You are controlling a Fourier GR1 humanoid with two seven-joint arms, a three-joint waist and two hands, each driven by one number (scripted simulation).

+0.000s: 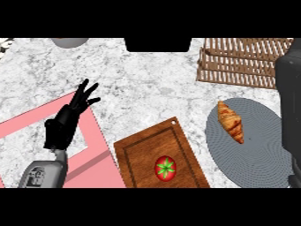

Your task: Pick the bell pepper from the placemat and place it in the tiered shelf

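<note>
The red bell pepper (166, 167), green stem up, lies on a brown wooden board (143, 152) near the lower middle, not on the round grey placemat (257, 150) to its right. The slatted wooden tiered shelf (244, 62) stands at the top right. My left hand (65, 121) is at the left, over a pink mat, open with fingers straight and spread upward, well apart from the pepper. A grey right forearm (299, 110) fills the right edge, close to the camera; its hand does not show.
A croissant (231, 121) lies on the grey placemat. A pink frame-shaped mat (22, 126) covers the lower left. A grey bowl (70, 42) and a black object (158, 44) sit at the counter's far edge. The marble counter (146, 88) spans the middle.
</note>
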